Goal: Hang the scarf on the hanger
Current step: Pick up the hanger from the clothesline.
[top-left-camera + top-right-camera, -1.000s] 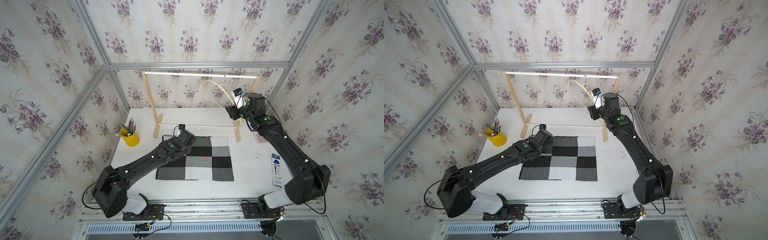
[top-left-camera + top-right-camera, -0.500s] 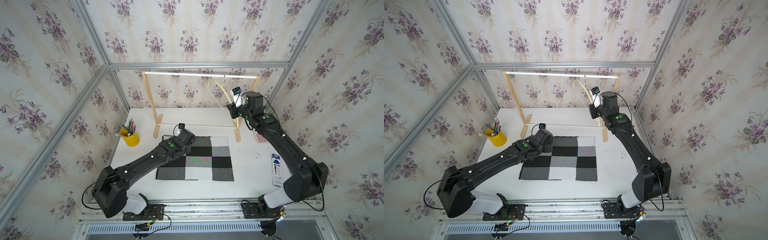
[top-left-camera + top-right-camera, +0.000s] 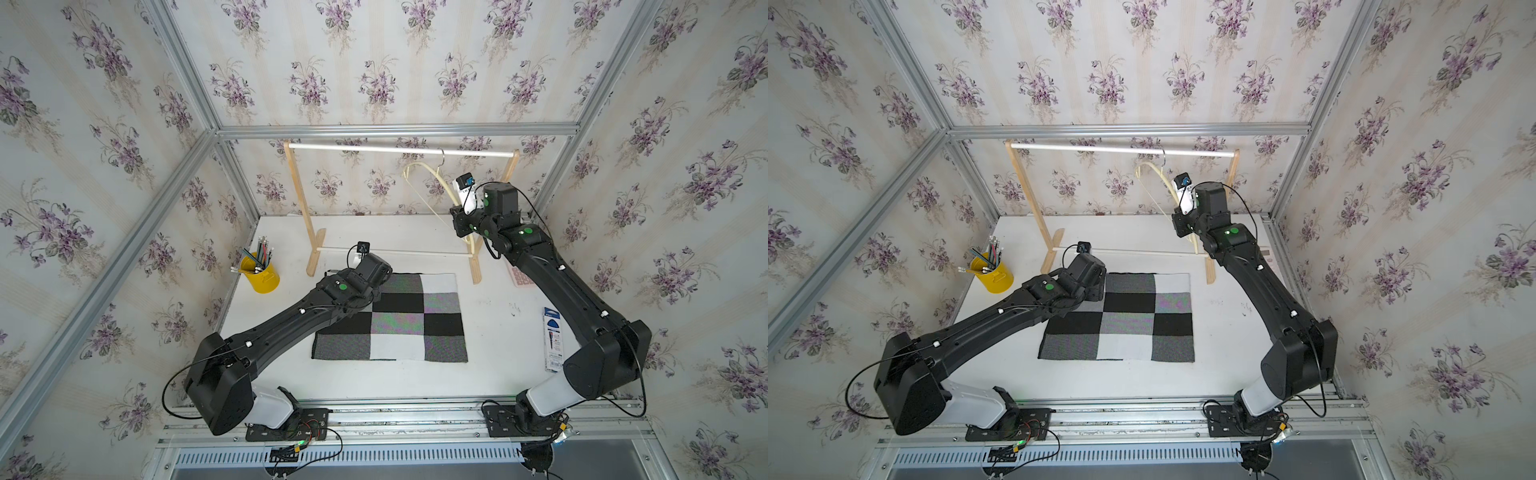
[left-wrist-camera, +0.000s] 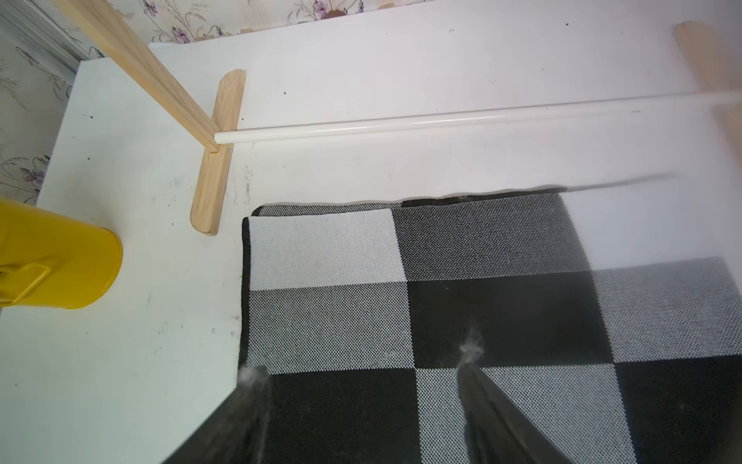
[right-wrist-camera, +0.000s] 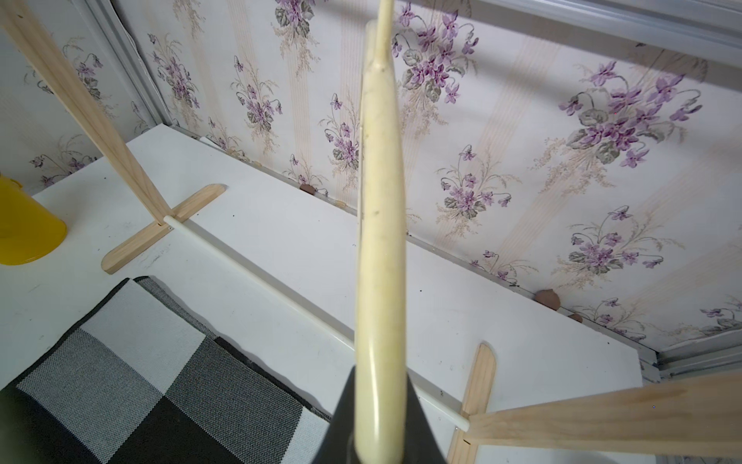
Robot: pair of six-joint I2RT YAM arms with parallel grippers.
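Hanging hanger [image 5: 379, 201]: its hook is over the top rod of the rack [image 3: 299, 187], which only the top views show.
Scarf [image 3: 399, 320]: lies flat on the table [image 3: 498, 332], in front of the rack.
Right gripper [image 5: 379, 385]: the right wrist view shows its jaws pinched on one end of the hanger.
Left gripper [image 4: 361, 369]: partly hidden under the arm in both top views. The left wrist view shows its fingers spread wide over the scarf's side edge.
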